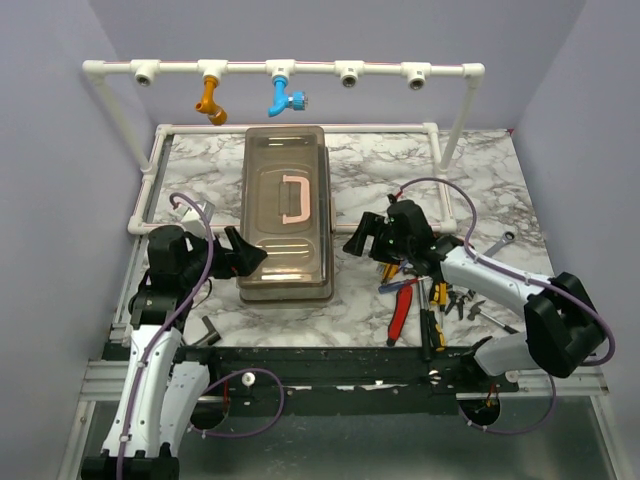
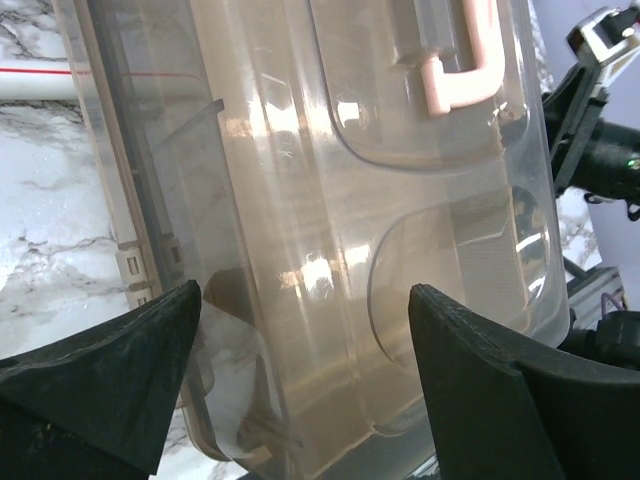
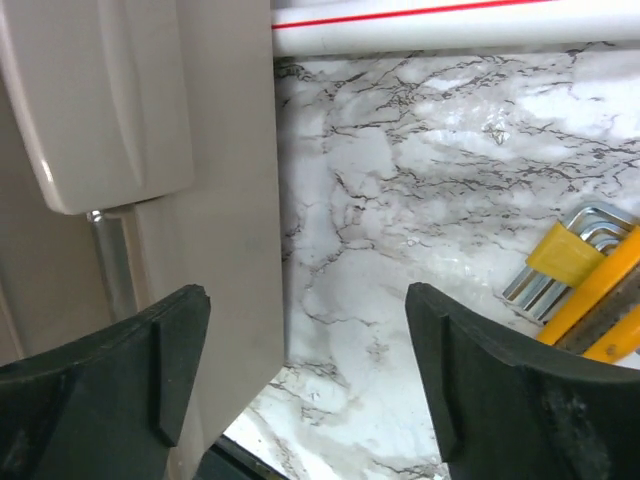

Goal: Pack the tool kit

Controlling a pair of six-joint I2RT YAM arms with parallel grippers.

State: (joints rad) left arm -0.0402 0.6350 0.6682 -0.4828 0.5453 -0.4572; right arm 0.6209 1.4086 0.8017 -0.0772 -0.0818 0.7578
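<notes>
The tool kit's box (image 1: 285, 215) lies shut in the middle of the marble table, with a smoky brown lid and a pink handle (image 1: 295, 198). My left gripper (image 1: 250, 255) is open at the box's near left side; in the left wrist view the lid (image 2: 330, 200) fills the space beyond the open left gripper (image 2: 305, 380). My right gripper (image 1: 357, 238) is open just right of the box. In its wrist view the beige box wall (image 3: 210, 200) stands beside the left finger of that gripper (image 3: 305, 370), with bare marble between the jaws. Loose hand tools (image 1: 415, 305) lie under the right arm.
A white pipe frame (image 1: 300, 70) with an orange fitting (image 1: 210, 98) and a blue one (image 1: 283, 95) spans the back. A wrench (image 1: 503, 240) lies at the right. Hex keys in a yellow holder (image 3: 565, 255) lie near a white pipe (image 3: 450, 25).
</notes>
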